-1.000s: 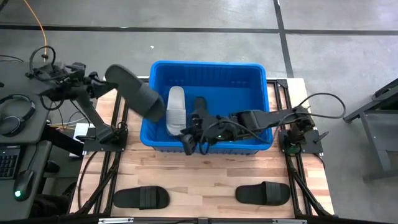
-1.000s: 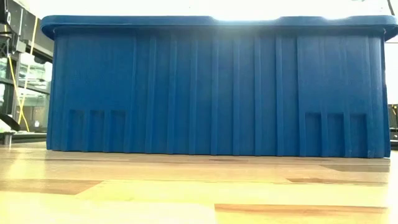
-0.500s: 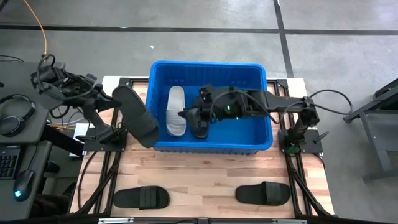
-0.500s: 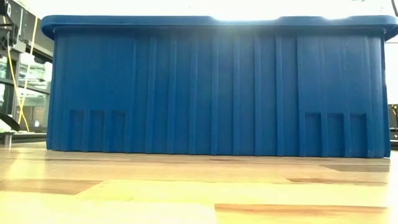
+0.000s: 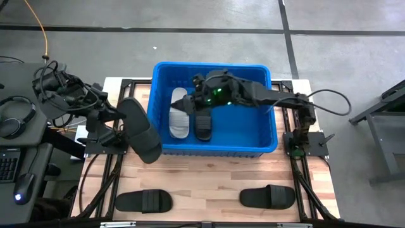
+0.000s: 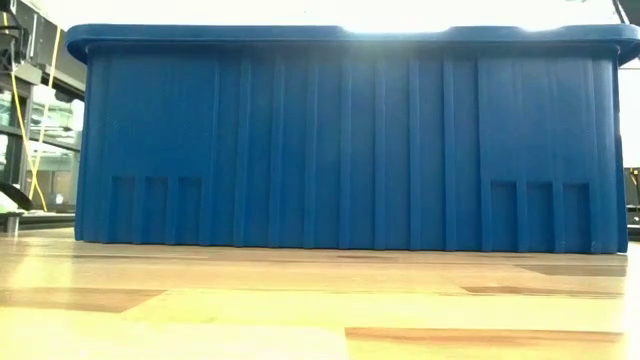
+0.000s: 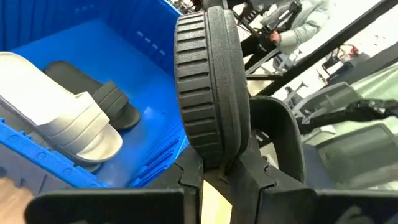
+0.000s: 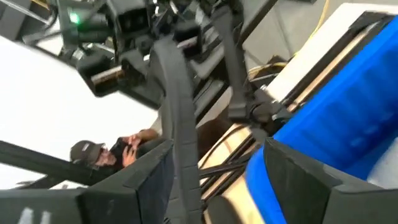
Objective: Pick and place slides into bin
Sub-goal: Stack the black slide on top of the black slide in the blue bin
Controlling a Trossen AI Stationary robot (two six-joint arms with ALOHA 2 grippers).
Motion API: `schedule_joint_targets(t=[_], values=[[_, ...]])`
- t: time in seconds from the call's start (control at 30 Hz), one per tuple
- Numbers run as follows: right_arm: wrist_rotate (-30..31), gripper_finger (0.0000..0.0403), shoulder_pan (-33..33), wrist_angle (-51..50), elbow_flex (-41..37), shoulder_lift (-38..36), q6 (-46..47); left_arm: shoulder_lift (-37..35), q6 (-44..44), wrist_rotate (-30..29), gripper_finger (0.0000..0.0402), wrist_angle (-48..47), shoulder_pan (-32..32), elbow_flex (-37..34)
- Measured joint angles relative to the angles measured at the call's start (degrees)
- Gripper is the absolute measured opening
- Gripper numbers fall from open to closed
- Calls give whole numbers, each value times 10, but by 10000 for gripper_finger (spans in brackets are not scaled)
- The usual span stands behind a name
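Left gripper: closed on a black slide, gripped by its edge; in the left wrist view the ribbed sole is seen standing upright between the two dark fingers.
Held slide, position: carried just outside the bin's left wall, over the table's left edge, with its far end hanging down toward the bin's near left corner.
Right gripper: reached over the bin's interior from the right, above the light slide and the black slide lying inside; nothing is seen between its fingers in the right wrist view, where they are spread wide apart.
Bin: bright blue, set at the back middle of the wooden table; its ribbed front wall fills the low view.
Slides in bin: one light grey slide and one black slide are laid side by side on the floor of the bin, left of centre, touching or nearly so.
Slides on table: two black slides are left on the near part of the table, one at the left and one at the right, well apart from each other and from the bin.
Beyond the table: a person in a cap is seen in the right wrist view, blurred.
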Motion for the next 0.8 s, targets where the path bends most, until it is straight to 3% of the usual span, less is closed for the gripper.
schedule_joint_targets(t=[0.3,0.8], values=[[-50,232,15,119,0,58,17,35,-7,8,35,5,0,0],[-51,229,49,185,0,93,40,57,8,2,34,45,0,0]])
